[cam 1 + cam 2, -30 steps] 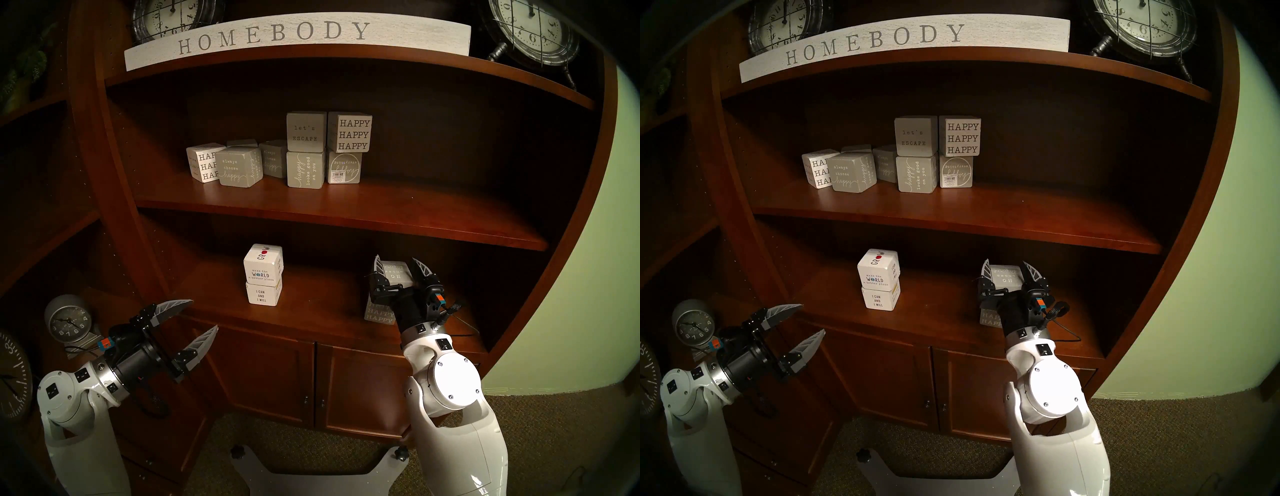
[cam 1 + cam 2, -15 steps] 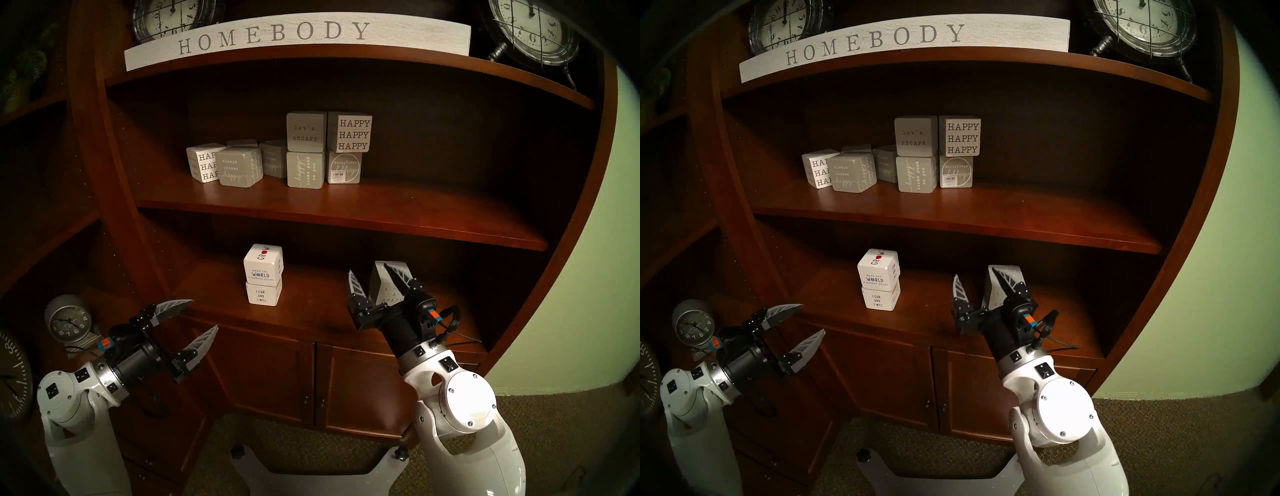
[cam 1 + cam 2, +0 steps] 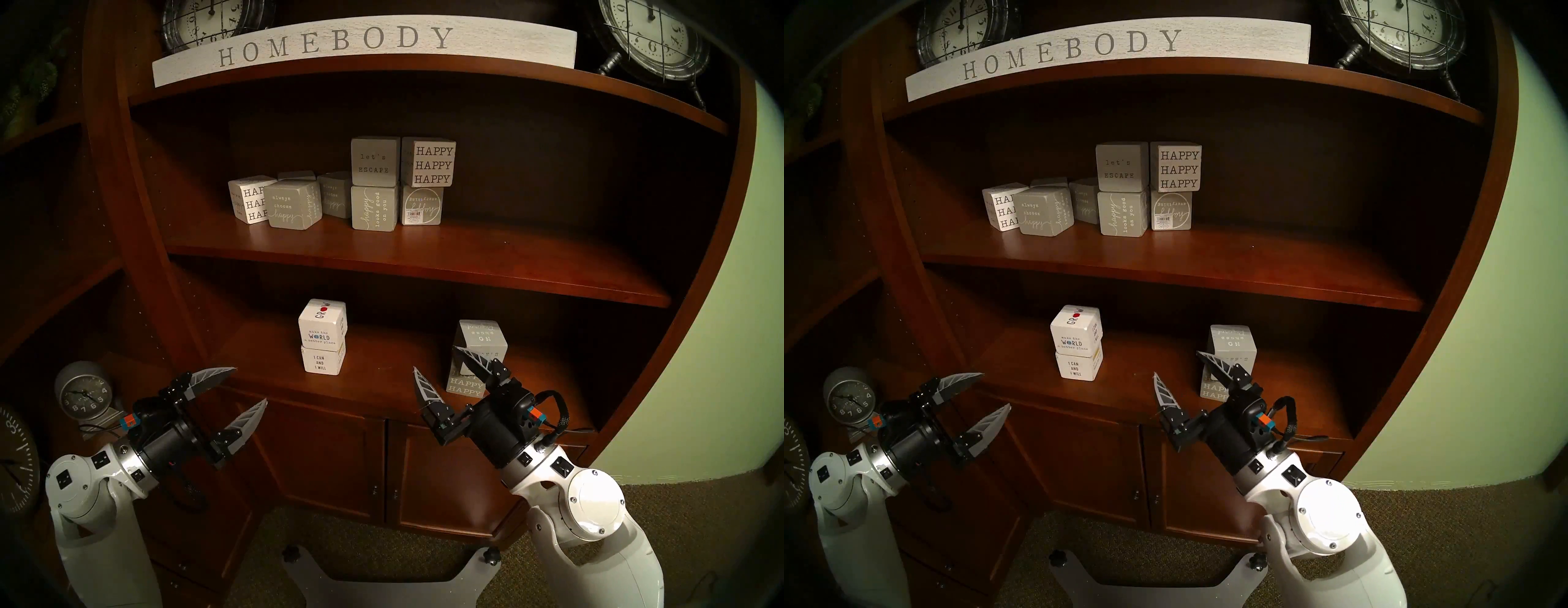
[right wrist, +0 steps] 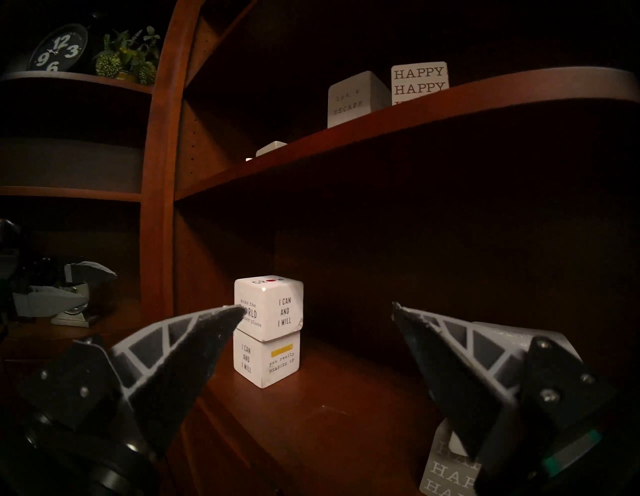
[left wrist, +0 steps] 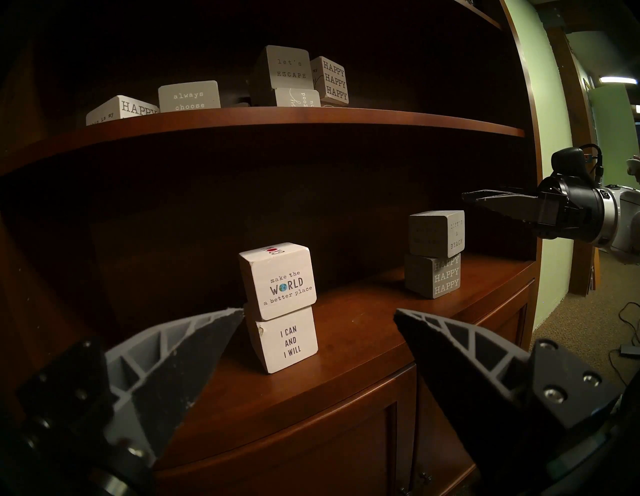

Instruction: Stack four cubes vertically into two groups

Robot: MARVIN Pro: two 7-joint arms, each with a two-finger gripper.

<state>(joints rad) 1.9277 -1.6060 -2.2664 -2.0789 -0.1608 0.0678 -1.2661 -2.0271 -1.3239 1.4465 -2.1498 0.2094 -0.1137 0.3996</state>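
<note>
A home-like living room: a curved cherry-wood bookcase (image 3: 424, 271) carrying a white "HOMEBODY" sign (image 3: 365, 46), round metal clocks (image 3: 655, 38), slogan cubes (image 3: 375, 161), above brown carpet (image 3: 687, 530).

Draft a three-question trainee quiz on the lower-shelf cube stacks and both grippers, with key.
1. True or false: the right gripper is shut on the top grey cube.
2. Which cube lies under the white "make the WORLD" cube? A) "let's ESCAPE" B) "I CAN AND I WILL" C) "always choose happy"
3. Fill in: the top grey cube rests on a grey cube lettered "HAPPY HAPPY ____".

Key: 1 false, it is open and clear of the cube; 2 B, the "I CAN AND I WILL" cube; 3 HAPPY. The left gripper is open too.
</note>
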